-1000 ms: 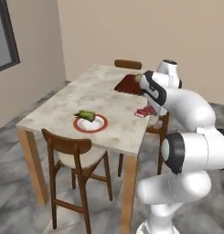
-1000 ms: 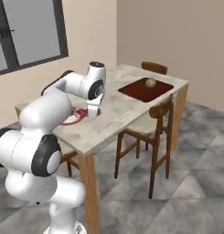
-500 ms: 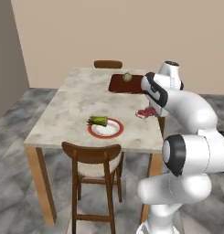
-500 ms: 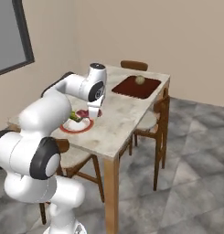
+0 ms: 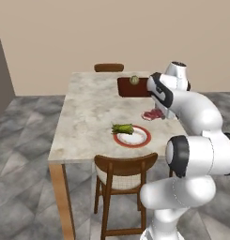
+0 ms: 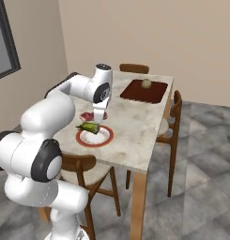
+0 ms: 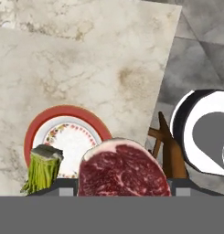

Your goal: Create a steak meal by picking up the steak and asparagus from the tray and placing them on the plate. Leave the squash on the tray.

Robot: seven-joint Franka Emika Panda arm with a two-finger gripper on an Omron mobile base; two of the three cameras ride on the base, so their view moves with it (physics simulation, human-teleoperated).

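Counting: you have one table, two chairs in the left base view and three in the right, one tray, one plate, one steak, one asparagus bundle, one squash, one gripper.
Room: beige walls and a grey stone-pattern floor surround you; a dark-framed window (image 6: 4, 44) sits on the wall in the right base view.
Table (image 5: 90, 117): pale marbled top on wooden legs, its long axis running away from you; wooden chairs stand at its near end (image 5: 122, 180) and far end (image 5: 109, 67), and one at the side (image 6: 171, 129).
Tray (image 6: 143, 91): dark red-brown, lying flat at the table's far end.
Plate (image 5: 135, 137): white with a red-orange rim, near the table's near end, well apart from the tray.
Steak (image 7: 123, 172): pinkish-red, marbled, held above the tabletop beside the plate; in the hand view it overlaps the plate's rim.
Asparagus (image 5: 122, 128): green stalks lying on the plate's edge, long axis across the table in the left base view, one end past the rim.
Squash (image 5: 134, 80): round, pale green-tan, sitting on the tray.
Gripper (image 6: 96, 117): your claw points down and is clamped on the steak, just beside the plate.
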